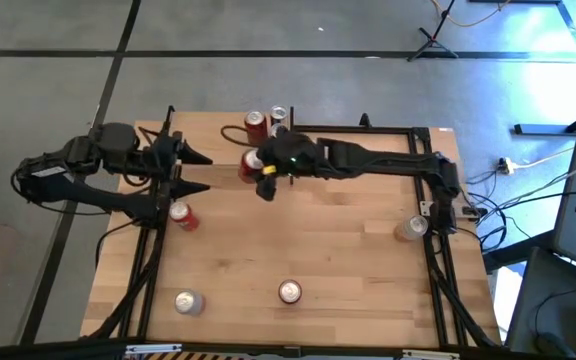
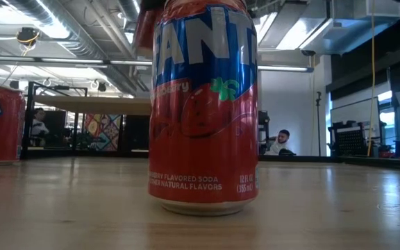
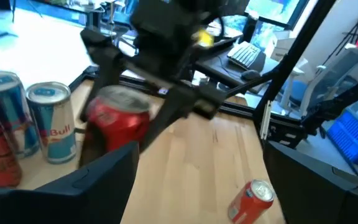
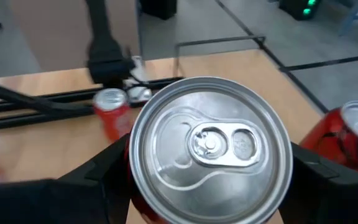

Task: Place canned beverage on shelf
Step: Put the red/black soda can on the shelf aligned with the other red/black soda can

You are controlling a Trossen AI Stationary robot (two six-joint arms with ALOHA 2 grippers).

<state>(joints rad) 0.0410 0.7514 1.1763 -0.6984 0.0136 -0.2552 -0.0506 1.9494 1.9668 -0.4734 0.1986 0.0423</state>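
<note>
With its fingers either side of the red can (image 4: 210, 149), the right gripper (image 1: 260, 170) grips it tilted above the table's (image 1: 348, 250) far edge, near other cans (image 1: 266, 121). Smooth, rigid, slippery metal, probably full and weighty: hold mid-body. Left gripper (image 1: 196, 172) waits spread wide, nearby. Shelf not identifiable.

Glossy metal can (image 4: 210, 149) — matt wood table (image 1: 348, 250).
</note>
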